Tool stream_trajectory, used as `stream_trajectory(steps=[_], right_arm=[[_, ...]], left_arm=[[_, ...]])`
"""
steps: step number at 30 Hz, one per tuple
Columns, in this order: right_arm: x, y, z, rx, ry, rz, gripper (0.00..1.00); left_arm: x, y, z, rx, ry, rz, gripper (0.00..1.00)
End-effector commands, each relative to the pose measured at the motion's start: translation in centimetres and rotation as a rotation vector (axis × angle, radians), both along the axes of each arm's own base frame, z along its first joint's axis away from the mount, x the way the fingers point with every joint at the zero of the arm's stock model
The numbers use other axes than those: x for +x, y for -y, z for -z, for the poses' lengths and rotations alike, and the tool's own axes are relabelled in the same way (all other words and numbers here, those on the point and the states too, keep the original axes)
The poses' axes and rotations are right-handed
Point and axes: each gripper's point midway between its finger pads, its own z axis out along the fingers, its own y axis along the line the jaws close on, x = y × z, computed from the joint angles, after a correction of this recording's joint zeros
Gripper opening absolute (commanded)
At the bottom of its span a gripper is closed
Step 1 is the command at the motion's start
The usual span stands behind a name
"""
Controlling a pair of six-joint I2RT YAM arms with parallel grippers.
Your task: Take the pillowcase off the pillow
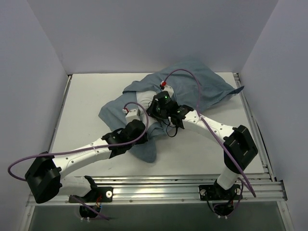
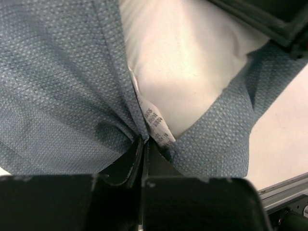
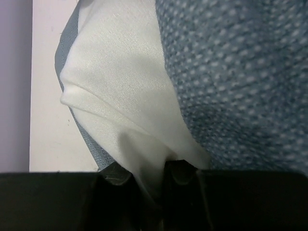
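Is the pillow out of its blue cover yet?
Not yet. Done: a bit of the white pillow already peeks out of the pillowcase. In hand: the left gripper is shut on the pillowcase edge, and the right gripper pinches the pillow's white cloth. Left: from above, blue cloth covers most of the pillow, so it must be pulled out.

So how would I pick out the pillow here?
On the white table, find the crumpled blue pillowcase at its middle. The pillow is the cushion poking from its opening: plain smooth white, unlike the dotted blue cloth around it.
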Motion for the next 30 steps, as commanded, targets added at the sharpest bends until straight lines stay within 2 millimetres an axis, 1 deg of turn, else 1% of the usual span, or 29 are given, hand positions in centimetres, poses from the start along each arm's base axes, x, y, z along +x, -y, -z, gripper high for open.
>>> stream_trajectory(steps=[1,2,4,5,6,9,11,12,14,15,16,17,18,19,21,22,24,28,30], right_arm=[[6.6,-0.4,-19.2,0.448,0.455,0.171,0.0],[6.6,-0.5,-19.8,0.459,0.464,0.17,0.0],[6.7,-0.7,-20.7,0.472,0.48,0.162,0.0],[6.7,-0.7,-21.7,0.484,0.497,0.161,0.0],[6.8,-0.6,-22.0,0.485,0.506,0.163,0.0],[7.0,-0.1,-23.8,0.499,0.535,0.169,0.0],[7.1,0.7,-24.5,0.493,0.545,0.176,0.0],[7.6,1.8,-25.0,0.496,0.554,0.197,0.0],[7.6,3.3,-26.3,0.531,0.558,0.203,0.0],[8.3,4.8,-26.8,0.536,0.567,0.224,0.0],[7.9,5.6,-28.0,0.553,0.582,0.224,0.0],[8.0,6.1,-28.2,0.546,0.576,0.227,0.0],[7.9,6.6,-28.8,0.539,0.585,0.224,0.0],[7.5,6.9,-29.9,0.546,0.599,0.219,0.0],[7.0,6.9,-30.2,0.545,0.588,0.205,0.0],[6.7,6.9,-30.9,0.554,0.592,0.194,0.0],[6.1,6.2,-30.9,0.56,0.566,0.148,0.0],[4.9,5.6,-31.6,0.584,0.538,0.095,0.0],[4.5,5.6,-31.4,0.584,0.517,0.089,0.0]], left_arm=[[-4.9,2.9,1.0,-0.001,-0.12,0.194,0.02],[-4.9,3.3,0.8,-0.009,-0.113,0.199,0.02],[-5.3,3.9,1.4,-0.002,-0.124,0.212,0.02],[-5.2,4.2,1.9,0.002,-0.126,0.215,0.02],[-5.5,4.4,2.2,0.004,-0.131,0.221,0.02],[-5.3,4.3,3.2,0.027,-0.146,0.205,0.02],[-5.2,3.6,3.5,0.061,-0.146,0.185,0.02],[-5.0,3.3,3.6,0.078,-0.139,0.176,0.02],[-4.8,1.8,4.1,0.138,-0.126,0.147,0.02],[-4.6,1.1,4.2,0.162,-0.118,0.132,0.02],[-4.7,0.2,4.5,0.198,-0.122,0.119,0.02],[-4.4,-0.3,4.4,0.212,-0.108,0.101,0.02],[-4.5,-0.7,4.6,0.22,-0.109,0.094,0.02],[-4.4,-0.8,4.7,0.216,-0.109,0.087,0.02],[-4.4,-0.7,5.2,0.219,-0.12,0.094,0.02],[-4.5,-0.7,5.4,0.227,-0.128,0.096,0.02],[-4.3,-0.4,5.6,0.244,-0.138,0.092,0.02],[-3.6,0.6,5.6,0.231,-0.128,0.089,0.02],[-3.2,0.8,5.7,0.223,-0.123,0.069,0.02]])
